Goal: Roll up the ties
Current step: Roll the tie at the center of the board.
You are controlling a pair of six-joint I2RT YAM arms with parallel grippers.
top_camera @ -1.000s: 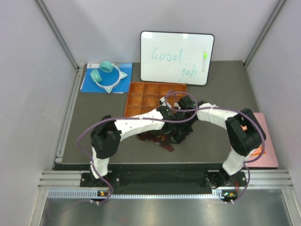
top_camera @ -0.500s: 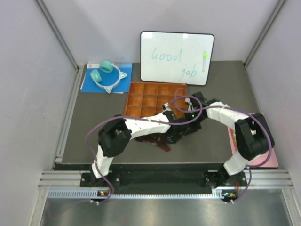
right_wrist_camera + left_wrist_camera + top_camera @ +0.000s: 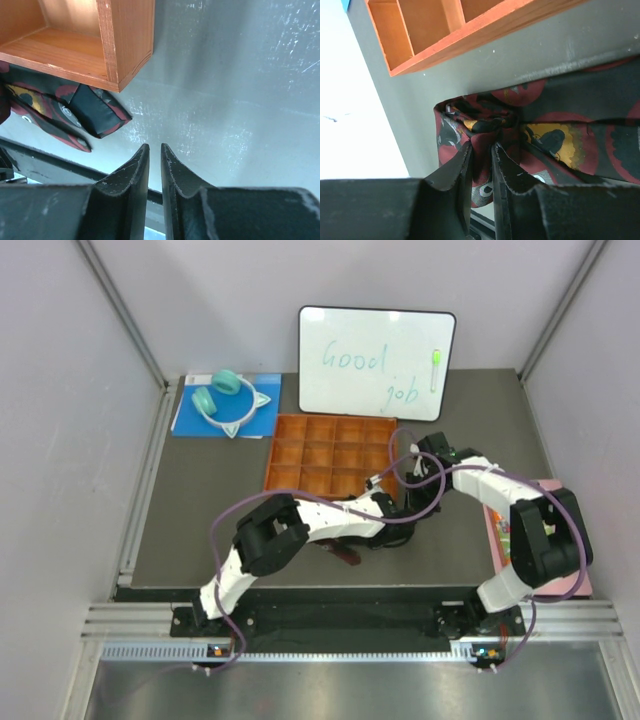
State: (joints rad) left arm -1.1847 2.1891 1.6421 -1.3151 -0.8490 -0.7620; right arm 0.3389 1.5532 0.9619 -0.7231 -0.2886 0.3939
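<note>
The tie [image 3: 555, 135] is dark maroon with black and gold pattern, lying bunched on the grey mat just in front of the orange tray [image 3: 330, 450]. My left gripper [image 3: 482, 152] is shut on a fold of the tie's bunched end. In the top view the left gripper [image 3: 385, 523] reaches far to the right and hides most of the tie [image 3: 342, 549]. My right gripper [image 3: 154, 152] is slightly open and empty above bare mat, right of the tray's corner [image 3: 120, 45]. The tie's pointed end [image 3: 95, 112] lies to its left. From above the right gripper [image 3: 412, 502] is beside the left one.
A whiteboard [image 3: 375, 360] leans on the back wall. Teal headphones [image 3: 225, 395] lie on a blue sheet at the back left. A pink pad [image 3: 565, 540] lies at the right edge. The tray's wooden wall [image 3: 470, 35] stands just behind the tie.
The left arm has stretched to the right, keeping hold of the tie. The right arm has drawn back from the tie toward the right and rear, its gripper now empty over bare mat.
</note>
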